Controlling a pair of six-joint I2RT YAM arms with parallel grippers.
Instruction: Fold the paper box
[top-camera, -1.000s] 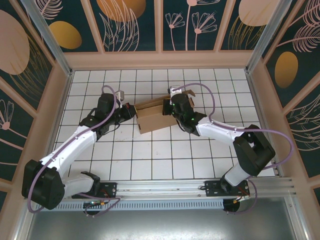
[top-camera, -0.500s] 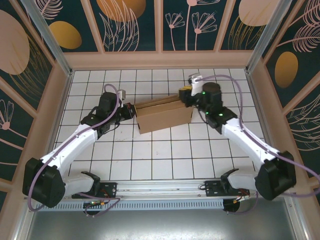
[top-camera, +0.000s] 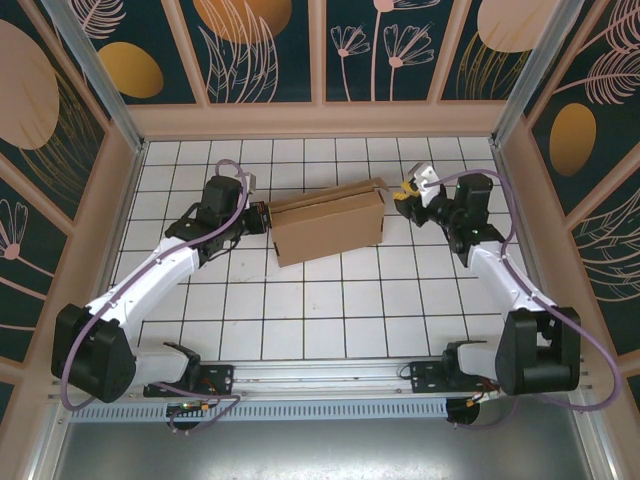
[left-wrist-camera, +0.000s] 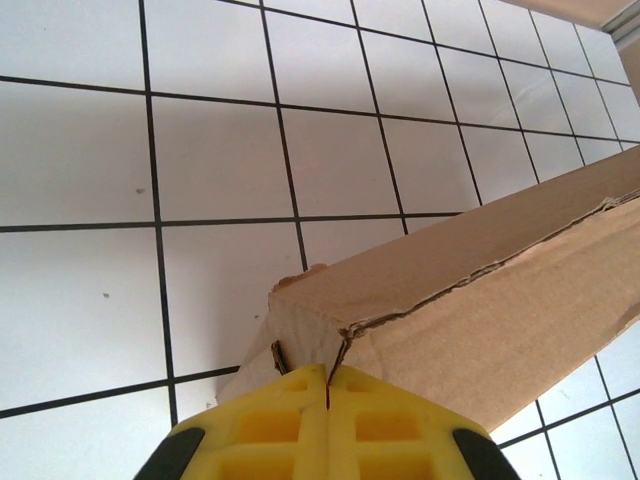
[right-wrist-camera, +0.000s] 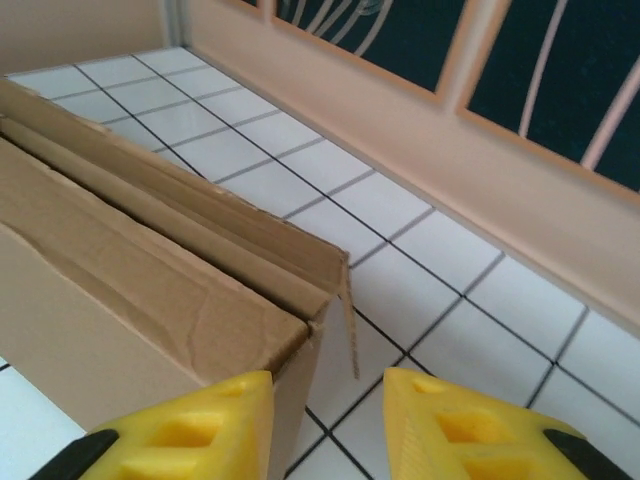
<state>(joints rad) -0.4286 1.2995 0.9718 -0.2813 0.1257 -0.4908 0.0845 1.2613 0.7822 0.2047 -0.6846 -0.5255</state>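
Paper box (top-camera: 327, 224) plain brown, no print. Desk (top-camera: 330, 310) white, black grid lines. Left claw (left-wrist-camera: 327, 374) and right claw (right-wrist-camera: 328, 388) yellow; walls (top-camera: 270, 50) dark teal, peach floral.

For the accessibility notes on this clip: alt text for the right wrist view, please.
A brown cardboard box lies on a white tiled table, its end corner just ahead of the right claw, whose yellow fingers stand apart with nothing held.

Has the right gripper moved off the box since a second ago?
Yes. The right gripper has swung rightward off the paper box toward the right wall, jaws now apart.
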